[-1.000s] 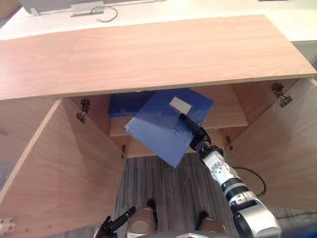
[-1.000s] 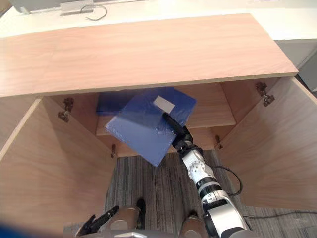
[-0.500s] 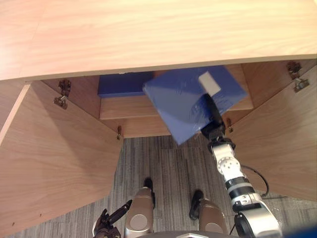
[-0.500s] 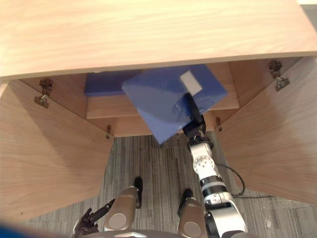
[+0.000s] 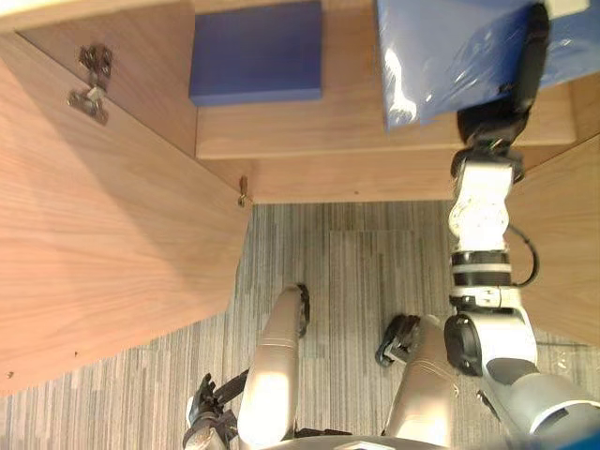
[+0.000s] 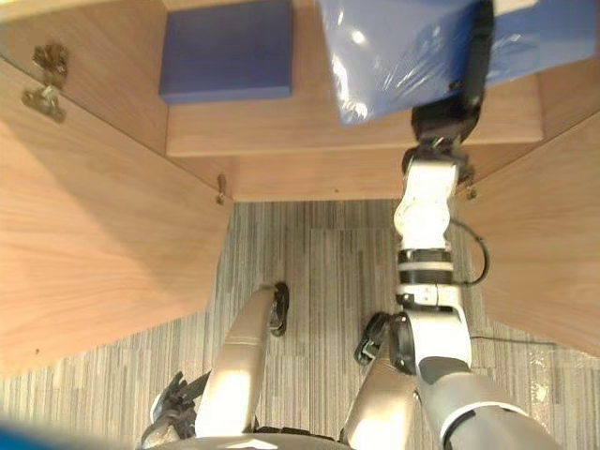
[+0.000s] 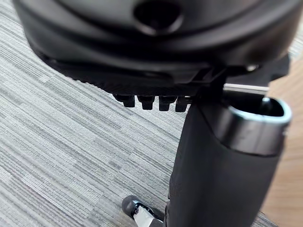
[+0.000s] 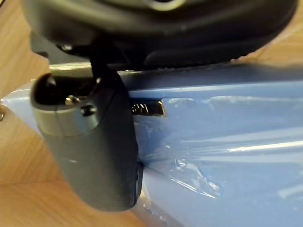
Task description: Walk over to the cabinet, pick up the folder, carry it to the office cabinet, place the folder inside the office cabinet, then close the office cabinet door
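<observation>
Right wrist view: folder is being pinched by right hand and kept flat above shelf, likely for sliding in. Left hand is hanging slack, well below shelf.

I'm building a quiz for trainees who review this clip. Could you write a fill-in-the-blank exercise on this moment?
1. The right hand is shut on the plastic-wrapped blue ____.
2. A darker blue folder lies flat on the wooden ____.
3. The left hand hangs low over the striped grey ____.
4. The cabinet door on the robot's left stands ____.
Missing: folder, shelf, carpet, open.
</observation>
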